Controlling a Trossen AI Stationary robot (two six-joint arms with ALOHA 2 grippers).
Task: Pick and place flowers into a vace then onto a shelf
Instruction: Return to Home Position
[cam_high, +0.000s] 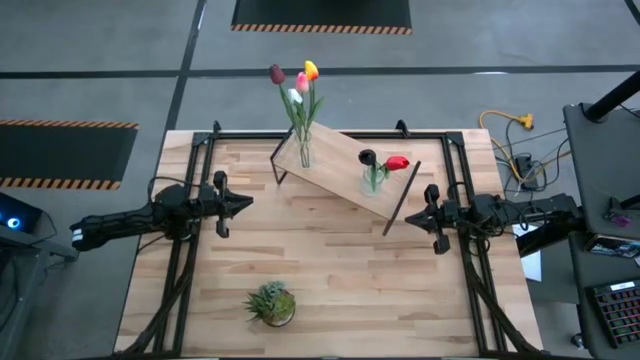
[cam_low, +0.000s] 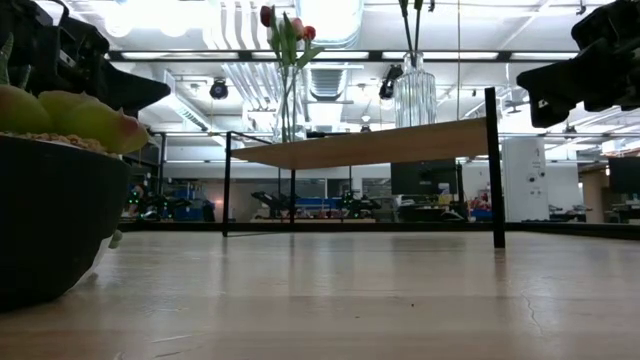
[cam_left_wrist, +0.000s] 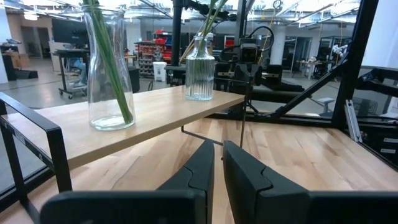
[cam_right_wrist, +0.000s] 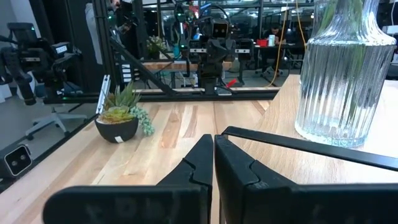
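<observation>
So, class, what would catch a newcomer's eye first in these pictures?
Bright tulips stand in a tall vase and a ribbed vase on the wooden shelf at the far middle of the table. A small potted plant sits alone near the front edge. The left gripper and right gripper hover at either side.

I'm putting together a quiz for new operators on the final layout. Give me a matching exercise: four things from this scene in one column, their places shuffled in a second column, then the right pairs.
Things
1. smooth vase
2. ribbed vase
3. potted plant
4. right tool

Places
A. on the tabletop, off the shelf, far from both vases
B. on the shelf, at the end nearer the left tool
C. over the tabletop beside the shelf, holding nothing
D. on the shelf, at the end nearer the right tool

Pairs: 1-B; 2-D; 3-A; 4-C
</observation>
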